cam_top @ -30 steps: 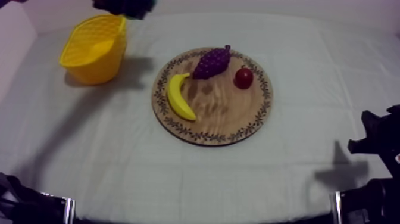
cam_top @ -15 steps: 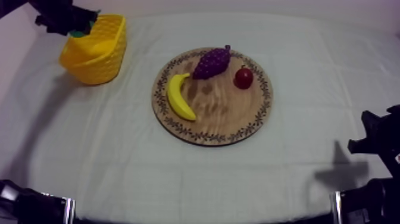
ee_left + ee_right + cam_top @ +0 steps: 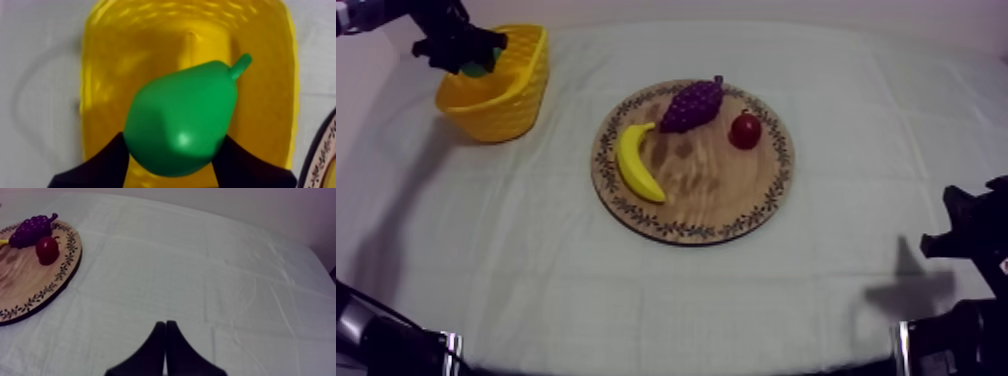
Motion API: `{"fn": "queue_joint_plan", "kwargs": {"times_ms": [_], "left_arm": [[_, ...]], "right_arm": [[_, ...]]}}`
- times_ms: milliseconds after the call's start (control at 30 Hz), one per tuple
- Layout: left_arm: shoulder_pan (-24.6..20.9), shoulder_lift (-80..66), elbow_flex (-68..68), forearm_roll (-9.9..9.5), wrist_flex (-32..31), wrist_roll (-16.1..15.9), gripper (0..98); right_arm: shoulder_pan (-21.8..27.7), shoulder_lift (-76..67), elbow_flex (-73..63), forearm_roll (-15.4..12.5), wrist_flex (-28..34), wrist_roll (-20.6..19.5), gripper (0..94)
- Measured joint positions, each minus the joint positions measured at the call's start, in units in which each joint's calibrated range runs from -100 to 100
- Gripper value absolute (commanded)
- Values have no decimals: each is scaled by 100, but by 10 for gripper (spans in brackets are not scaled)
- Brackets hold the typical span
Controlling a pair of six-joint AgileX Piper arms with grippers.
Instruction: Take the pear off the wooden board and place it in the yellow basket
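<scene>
The left gripper (image 3: pixel 466 52) is hanging over the basket (image 3: pixel 521 100) at the far left of the table, and it's pinching the pear (image 3: pixel 182 122) between its two black fingers (image 3: pixel 100 167). In the left wrist view the pear is sitting right above the basket's open mouth, roughly centred, with its stem pointing toward the far wall. I can't tell how high it's floating above the basket floor, though.

So the way I'm reading it, the pick-up part is looking done and so is the carry. The pear is off the board (image 3: pixel 716 205) and over the basket, just not let go yet. What's left is opening the fingers, maybe after dipping a little lower, and then getting the arm out of there. Since the pear is lining up with the middle of the basket, I'm guessing a drop from here lands inside fine.

Meanwhile the board is holding the banana (image 3: pixel 636 162), the grapes (image 3: pixel 691 103) and the small red fruit (image 3: pixel 744 130). The right gripper (image 3: pixel 165 325) is idling low at its own side over bare cloth (image 3: pixel 736 300), fingers pressed together on nothing, well apart from the board.
</scene>
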Motion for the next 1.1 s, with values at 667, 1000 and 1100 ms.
{"fn": "queue_joint_plan", "kwargs": {"times_ms": [667,1000,1100], "left_arm": [[-248,1281,-886,581,-281,-441,715],[-205,316,132,666,-993,-530,460],[-177,-215,718,649,-1417,-447,277]], "right_arm": [[0,0,0,0,0,3,3],[0,0,0,0,0,3,3],[0,0,0,0,0,3,3]]}}
